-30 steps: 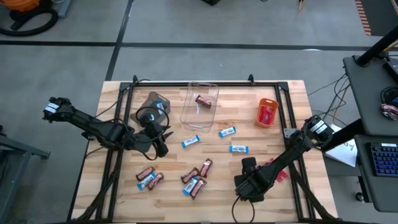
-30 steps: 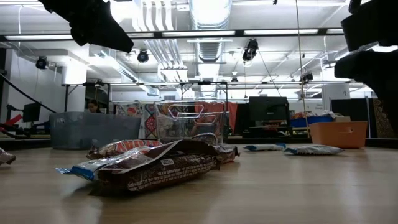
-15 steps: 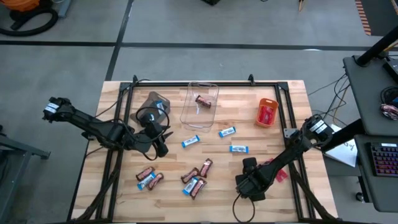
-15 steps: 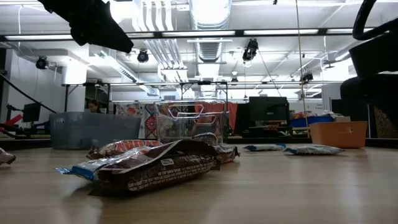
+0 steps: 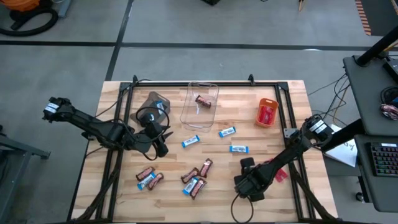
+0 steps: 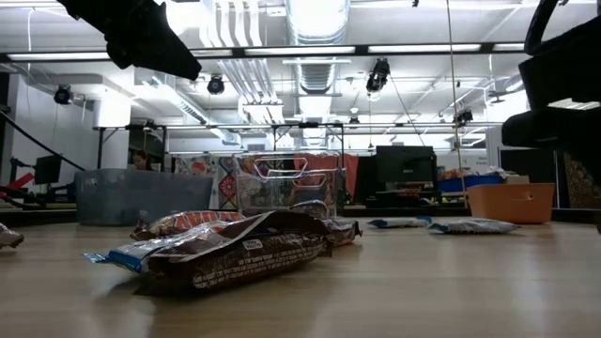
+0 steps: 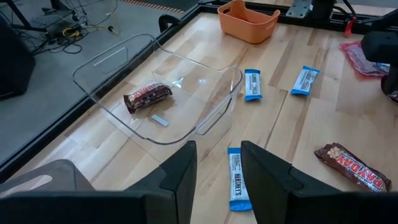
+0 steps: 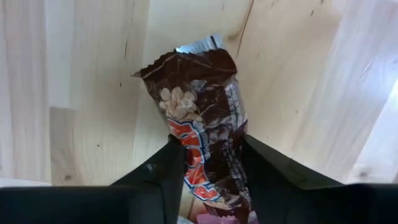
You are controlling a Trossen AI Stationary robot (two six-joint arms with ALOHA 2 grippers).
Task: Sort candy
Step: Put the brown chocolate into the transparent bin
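Small wrapped candy bars lie on the wooden table. There is a brown and blue-and-white cluster [image 5: 196, 177], a smaller cluster [image 5: 148, 178] and loose blue-and-white bars [image 5: 191, 141] [image 5: 239, 149]. My left gripper [image 5: 160, 142] hovers open above a blue-and-white bar [image 7: 239, 186], beside the clear bin [image 7: 155, 93]. One brown bar [image 7: 147, 96] lies on that bin's floor. My right gripper [image 5: 245, 182] is over the table's near right part, closing on a dark brown bar [image 8: 202, 124]. A red bar [image 5: 280, 176] lies flat by the right arm. My right gripper has the dark brown bar between its two fingers [image 8: 165, 177], which lie across the bar's width. The fingers are on the end nearest the wrist [image 8: 208, 177]. They point down from above. The bar lies on the wooden table top, and its crimped free end [image 8: 198, 45] points away from the fingers.
Along the far side stand a grey bin [image 5: 154, 102], the clear bin [image 5: 200, 102] and an orange bin [image 5: 267, 112] holding red bars. A black frame [image 5: 205, 82] borders the table. Bare wood lies around the right gripper, between the clusters and the right edge.
My right gripper has shifted slightly down, now closing on the brown bar and above the table. The candy on the table has stayed where it was.
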